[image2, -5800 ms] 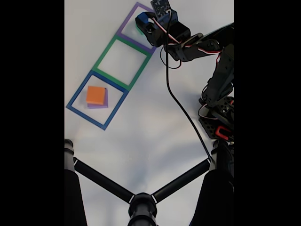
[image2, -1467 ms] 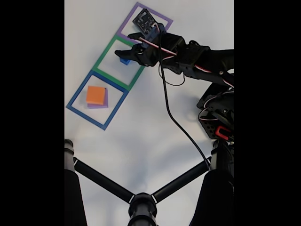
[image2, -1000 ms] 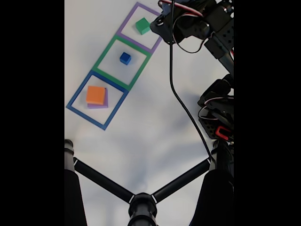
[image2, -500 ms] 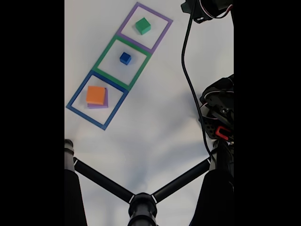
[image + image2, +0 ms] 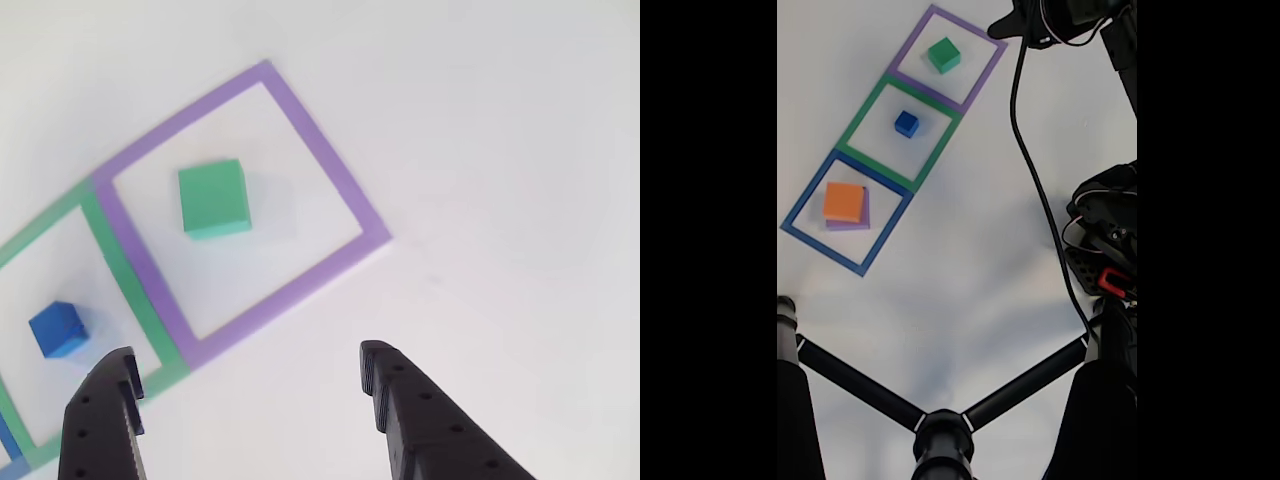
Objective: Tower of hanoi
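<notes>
Fixed view: four blocks, orange block (image 5: 844, 201) atop purple block (image 5: 862, 220).

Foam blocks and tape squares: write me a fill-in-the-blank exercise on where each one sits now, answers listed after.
1. The green block lies inside the ______ tape square.
2. The blue block lies inside the ______ tape square.
3. The orange block rests on top of the ______ block.
4. In the other view, the gripper has its fingers spread ______, holding nothing.

Missing words: purple; green; purple; open
</notes>
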You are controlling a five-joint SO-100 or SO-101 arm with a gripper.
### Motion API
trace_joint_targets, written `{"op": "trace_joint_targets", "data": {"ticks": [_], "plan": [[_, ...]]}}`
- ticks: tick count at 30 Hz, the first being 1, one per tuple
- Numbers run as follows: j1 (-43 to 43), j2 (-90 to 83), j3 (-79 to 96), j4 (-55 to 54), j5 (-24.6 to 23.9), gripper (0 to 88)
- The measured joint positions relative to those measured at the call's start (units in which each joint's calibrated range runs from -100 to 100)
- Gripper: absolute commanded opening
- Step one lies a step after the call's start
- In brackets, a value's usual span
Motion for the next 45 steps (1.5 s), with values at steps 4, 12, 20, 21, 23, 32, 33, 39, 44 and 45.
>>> {"op": "trace_joint_targets", "data": {"ticks": [4,12,20,21,23,32,33,39,44,45], "plan": [[0.0,-1.3,11.4,-11.8,0.0,28.4],[-0.6,0.2,29.8,-38.3,0.0,28.2],[-3.1,8.4,41.5,-63.8,0.0,29.8],[-3.5,9.9,42.2,-66.8,0.0,29.8],[-4.1,13.3,42.9,-72.4,0.0,29.8],[-5.1,30.4,43.7,-94.2,0.0,30.1],[-5.1,32.0,43.7,-95.8,0.0,30.1],[-6.0,38.9,43.7,-103.8,-0.6,30.1],[-7.1,44.2,43.1,-109.4,0.0,29.7],[-7.2,45.1,42.7,-109.9,0.0,29.7]]}}
